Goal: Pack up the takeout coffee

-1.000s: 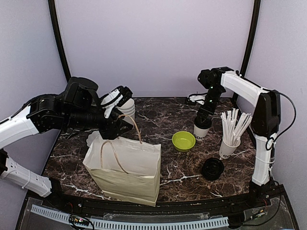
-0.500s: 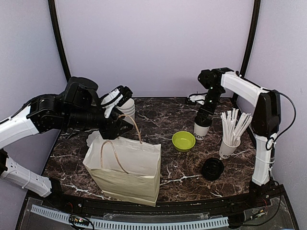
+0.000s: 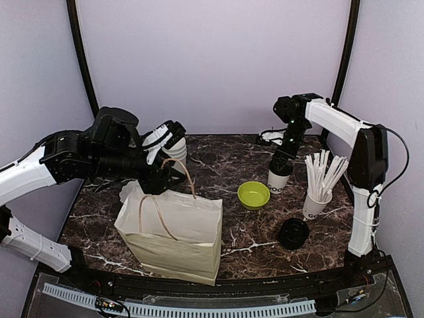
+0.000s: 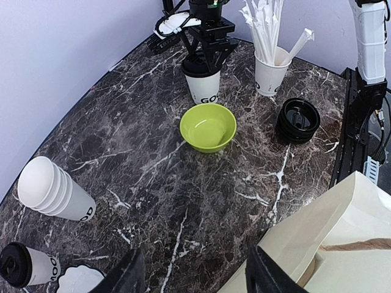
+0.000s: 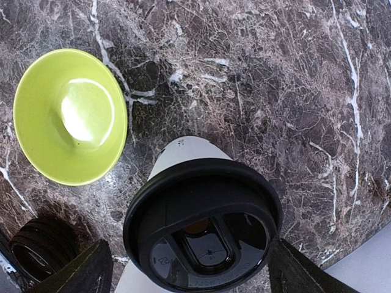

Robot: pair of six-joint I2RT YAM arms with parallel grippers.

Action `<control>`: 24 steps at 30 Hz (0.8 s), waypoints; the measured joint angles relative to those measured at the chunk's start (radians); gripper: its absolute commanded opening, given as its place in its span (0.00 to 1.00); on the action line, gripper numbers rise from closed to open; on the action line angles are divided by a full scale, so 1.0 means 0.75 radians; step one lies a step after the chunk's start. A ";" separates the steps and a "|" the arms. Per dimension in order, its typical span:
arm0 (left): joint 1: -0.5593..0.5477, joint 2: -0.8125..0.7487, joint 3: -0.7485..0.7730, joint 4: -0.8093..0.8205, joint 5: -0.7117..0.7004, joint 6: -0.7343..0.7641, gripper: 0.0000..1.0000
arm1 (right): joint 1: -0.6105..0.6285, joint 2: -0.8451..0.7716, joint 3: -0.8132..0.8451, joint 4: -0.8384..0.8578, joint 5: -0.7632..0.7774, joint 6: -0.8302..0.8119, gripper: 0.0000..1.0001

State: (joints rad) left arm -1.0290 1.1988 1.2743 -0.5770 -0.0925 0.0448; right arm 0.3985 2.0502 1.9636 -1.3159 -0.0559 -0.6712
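Takeout coffee (image 5: 201, 213), a white paper cup with black plastic lid, stands upright beneath the right gripper (image 5: 189, 259), between its spread, unclamped fingers (image 5: 79, 274); the left gripper (image 4: 197, 259), also spread and empty, hovers far off by the cream paper bag (image 3: 175, 232).

Lower left of centre, a cream paper bag (image 3: 173, 232) stands upright on the dark marble table (image 3: 225, 159), one rope handle arching up. Just above the bag's upper left corner hovers the left gripper (image 3: 167, 173), its arm reaching in from the left edge, with a stack of white cups (image 3: 176, 147) right behind it. Right of centre, the right gripper (image 3: 281, 165) hangs straight down over the takeout coffee cup (image 3: 277, 180), jaw width hard to tell from here. A lime-green bowl (image 3: 254, 195) sits just left of that cup, a stick-filled cup (image 3: 317, 199) to its right, and black lids (image 3: 293, 233) lie lower right
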 measured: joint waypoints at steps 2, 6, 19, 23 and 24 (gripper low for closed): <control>0.000 0.001 0.000 0.000 0.004 0.000 0.59 | 0.001 -0.002 0.000 -0.003 -0.002 -0.001 0.86; 0.000 0.002 0.000 0.000 0.007 0.000 0.58 | 0.003 -0.017 0.002 -0.017 -0.015 0.000 0.85; 0.000 0.002 0.000 -0.001 0.010 -0.001 0.58 | 0.004 -0.042 0.002 -0.022 -0.012 -0.001 0.89; 0.000 0.002 0.000 -0.001 0.013 -0.002 0.58 | 0.004 -0.011 0.014 -0.022 -0.009 -0.001 0.87; 0.000 0.002 0.000 -0.001 0.014 -0.002 0.58 | 0.004 0.000 0.018 -0.022 -0.009 -0.001 0.86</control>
State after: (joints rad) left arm -1.0290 1.2003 1.2743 -0.5774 -0.0822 0.0433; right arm 0.4011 2.0502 1.9774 -1.3327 -0.0628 -0.6716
